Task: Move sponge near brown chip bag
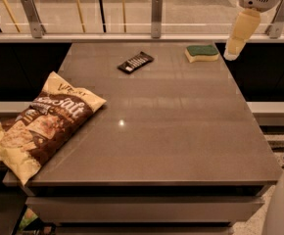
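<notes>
Setting: office-type building interior. Grey counter (171, 131); glass balustrade (107, 13) with metal posts (156, 13) behind; gripper (231, 54) at the counter's far right edge.

brown chip bag (39, 126) — white script reading "Salt", gripper (232, 50) — upper right

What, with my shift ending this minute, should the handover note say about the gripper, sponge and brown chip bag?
Gripper: in the air at the table's far right edge, just right of the sponge, not touching it.
Sponge: far right of the table, green face up.
Brown chip bag: near left edge, partly overhanging.
Dark wrapped bar: far middle; leave it.
Done: nothing yet, sponge ungrasped.
Left: grasp the sponge, carry it across, set it beside the bag.
</notes>
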You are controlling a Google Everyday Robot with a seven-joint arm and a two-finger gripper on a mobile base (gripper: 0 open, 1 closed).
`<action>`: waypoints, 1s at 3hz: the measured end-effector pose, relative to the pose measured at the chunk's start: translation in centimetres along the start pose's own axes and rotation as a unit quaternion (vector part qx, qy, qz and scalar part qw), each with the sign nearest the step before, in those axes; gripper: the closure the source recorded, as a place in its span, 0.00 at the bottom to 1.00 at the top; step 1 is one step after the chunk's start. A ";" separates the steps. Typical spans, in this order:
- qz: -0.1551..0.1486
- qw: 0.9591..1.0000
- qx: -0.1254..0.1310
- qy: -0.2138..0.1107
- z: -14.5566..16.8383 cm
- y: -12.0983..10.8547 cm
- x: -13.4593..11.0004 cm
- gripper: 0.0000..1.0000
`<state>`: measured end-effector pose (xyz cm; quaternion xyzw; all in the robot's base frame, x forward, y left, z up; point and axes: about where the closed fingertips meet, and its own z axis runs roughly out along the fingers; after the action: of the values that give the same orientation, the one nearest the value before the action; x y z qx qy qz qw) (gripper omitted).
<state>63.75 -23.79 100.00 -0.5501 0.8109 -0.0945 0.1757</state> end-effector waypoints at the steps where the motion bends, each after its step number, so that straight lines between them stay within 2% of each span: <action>1: 0.001 1.000 -0.004 0.002 2.5 -0.6 0.7 0.00; 2: 0.001 1.000 -0.009 0.008 4.9 -1.1 1.3 0.00; 3: -0.001 1.000 0.000 0.011 6.5 -2.0 1.4 0.00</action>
<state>67.49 -25.62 94.48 -0.5496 0.8124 -0.1006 0.1670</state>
